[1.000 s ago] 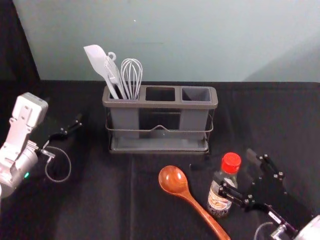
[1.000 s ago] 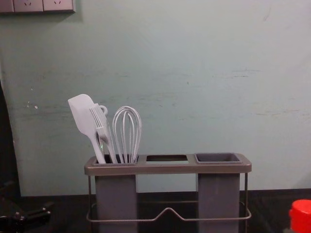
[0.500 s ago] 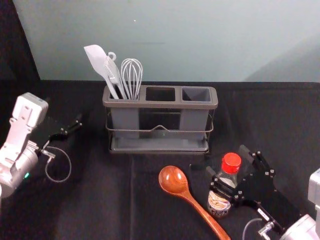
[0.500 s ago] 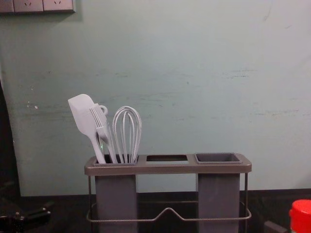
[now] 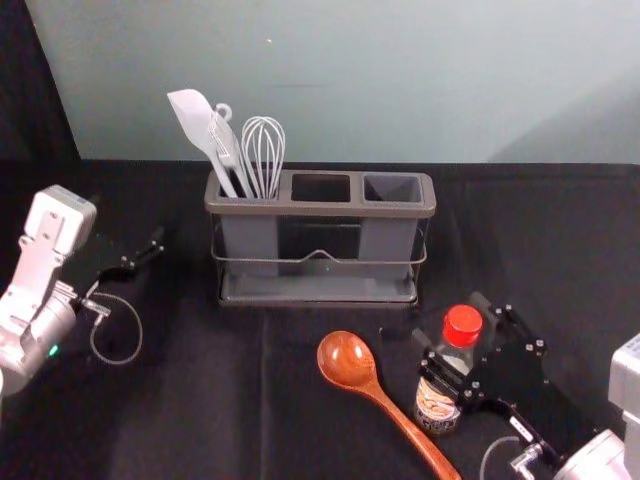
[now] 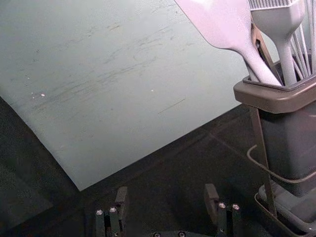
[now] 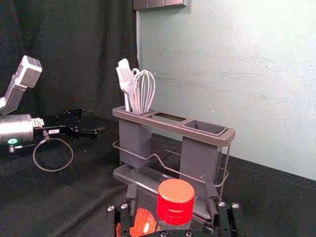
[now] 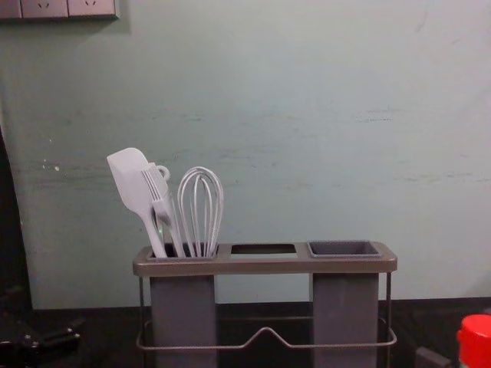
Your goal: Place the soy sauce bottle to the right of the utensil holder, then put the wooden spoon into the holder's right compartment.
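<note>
Evidently the soy sauce bottle (image 5: 437,405) is the piece in hand first: it stands upright on the bench (image 5: 200,400), in front of the utensil holder (image 5: 320,208) near its right end, just beside the handle of the wooden spoon (image 5: 378,392). From where I'm standing, the right end effector (image 7: 172,187) has reached in low at the right, its two fingers parted on either side of the bottle below the red cap (image 5: 462,325). I see no clear squeeze, so I'd call it released but ready to close. The left end effector (image 6: 166,189) waits parked at the far left, fingers apart, grasping nothing.

The bottle looks like stiff, smooth glass or hard plastic, probably with some weight if there is sauce inside, and liable to slip or tip if pinched too high. I'd take it round the body, under the shoulder, keep off the cap, and lift it straight before carrying it over to the holder's right side. The fingers should clear the spoon on the way.

That spoon seems light and rigid, its bowl broad and glossy. Gripping the slim handle ought to suit lowering it into the right compartment (image 5: 392,188).
</note>
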You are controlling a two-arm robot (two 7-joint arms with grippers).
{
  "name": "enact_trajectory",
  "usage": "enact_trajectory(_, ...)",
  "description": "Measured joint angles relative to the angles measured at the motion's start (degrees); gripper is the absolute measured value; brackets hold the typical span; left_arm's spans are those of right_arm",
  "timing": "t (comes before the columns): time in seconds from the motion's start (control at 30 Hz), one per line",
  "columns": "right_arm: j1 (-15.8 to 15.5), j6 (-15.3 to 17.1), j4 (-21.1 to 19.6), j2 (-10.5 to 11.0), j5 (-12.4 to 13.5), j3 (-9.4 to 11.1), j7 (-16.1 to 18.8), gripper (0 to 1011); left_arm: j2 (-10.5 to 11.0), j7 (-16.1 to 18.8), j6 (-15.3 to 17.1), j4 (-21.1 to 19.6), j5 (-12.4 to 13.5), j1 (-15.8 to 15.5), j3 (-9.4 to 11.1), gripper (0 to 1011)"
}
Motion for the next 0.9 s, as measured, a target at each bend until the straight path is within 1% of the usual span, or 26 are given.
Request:
enact_trajectory(0.03, 0.0, 0.2, -0.1, -0.1, -0.3, 0.1, 0.1, 839, 0.0, 0.0, 0.0, 0.0, 0.0, 0.0, 0.0, 1000)
enact_trajectory(0.1, -0.1, 0.4, -0.2, -0.2, -0.5, 0.2, 0.1, 812, 0.0, 0.0, 0.0, 0.0, 0.0, 0.0, 0.0, 1000)
enact_trajectory(0.13, -0.1, 0.6, -0.3, -0.4, -0.7, 0.4, 0.2, 750, 0.0, 0.0, 0.0, 0.0, 0.0, 0.0, 0.0, 1000)
enact_trajectory(0.17, -0.2, 0.6, -0.3, -0.4, -0.8, 0.4, 0.3, 734, 0.0, 0.0, 0.0, 0.0, 0.0, 0.0, 0.0, 1000)
enact_trajectory(0.2, -0.2, 0.8, -0.4, -0.6, -1.0, 0.6, 0.5, 695, 0.0, 0.0, 0.0, 0.0, 0.0, 0.0, 0.0, 1000)
enact_trajectory(0.23, -0.2, 0.8, -0.4, -0.6, -1.0, 0.6, 0.5, 695, 0.0, 0.0, 0.0, 0.0, 0.0, 0.0, 0.0, 1000)
enact_trajectory(0.33, -0.4, 0.9, -0.5, -1.0, -1.3, 1.0, 0.7, 574, 0.0, 0.0, 0.0, 0.0, 0.0, 0.0, 0.0, 1000)
enact_trajectory(0.37, -0.5, 1.0, -0.6, -1.1, -1.3, 1.1, 0.7, 554, 0.0, 0.0, 0.0, 0.0, 0.0, 0.0, 0.0, 1000)
enact_trajectory(0.43, -0.7, 1.1, -0.8, -1.4, -1.5, 1.4, 0.9, 477, 0.0, 0.0, 0.0, 0.0, 0.0, 0.0, 0.0, 1000)
enact_trajectory(0.5, -0.9, 1.2, -1.0, -1.5, -1.6, 1.6, 1.0, 432, 0.0, 0.0, 0.0, 0.0, 0.0, 0.0, 0.0, 1000)
enact_trajectory(0.53, -1.1, 1.2, -1.1, -1.7, -1.6, 1.8, 1.0, 392, 0.0, 0.0, 0.0, 0.0, 0.0, 0.0, 0.0, 1000)
enact_trajectory(0.7, -1.0, 1.2, -1.1, -2.3, -1.6, 2.7, 1.3, 386, 0.0, 0.0, 0.0, 0.0, 0.0, 0.0, 0.0, 1000)
enact_trajectory(0.9, 0.8, 1.6, 0.1, -3.5, -1.1, 4.2, 1.6, 386, 0.0, 0.0, 0.0, 0.0, 0.0, 0.0, 0.0, 1000)
